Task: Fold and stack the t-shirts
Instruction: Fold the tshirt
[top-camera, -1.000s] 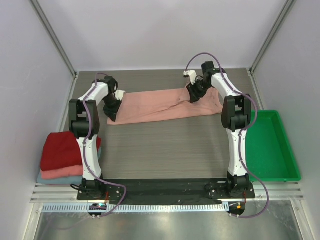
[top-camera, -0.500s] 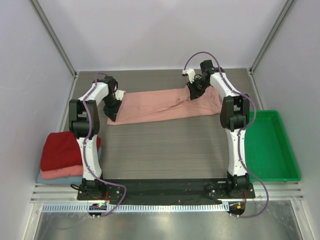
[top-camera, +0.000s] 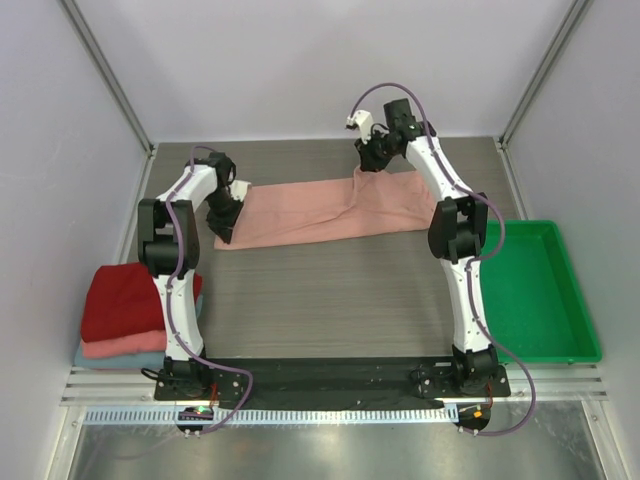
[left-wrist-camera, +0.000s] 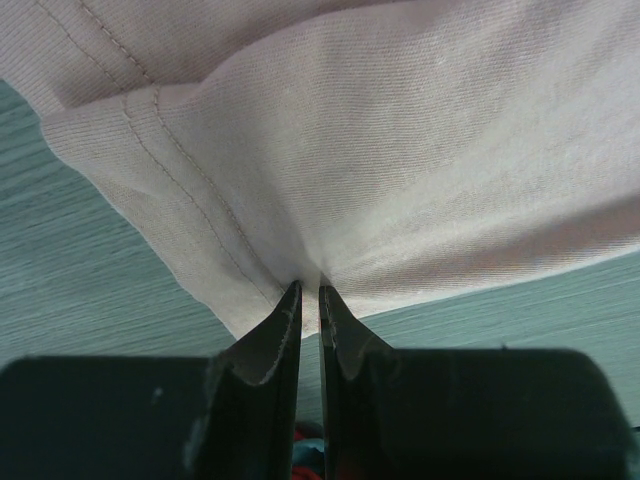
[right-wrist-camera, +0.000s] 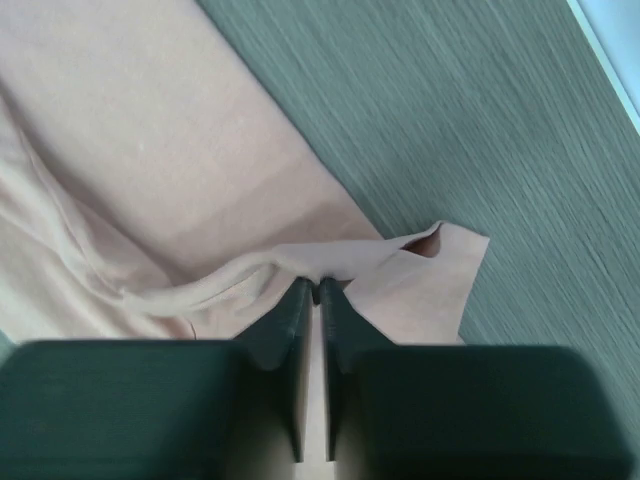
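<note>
— Right gripper (right-wrist-camera: 312, 287), how is it?
— Clamped on the pink t-shirt (top-camera: 320, 210) edge, arm stretched far back. Left gripper (left-wrist-camera: 310, 290), arm bent, pinches its left hem. T-shirt lies across the table (top-camera: 330, 290), on the far half.

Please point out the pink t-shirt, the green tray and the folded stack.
pink t-shirt (top-camera: 310, 212): top external view, middle of the cloth.
green tray (top-camera: 535, 295): top external view, bare floor.
folded stack (top-camera: 122, 300): top external view, dark red top shirt.
</note>
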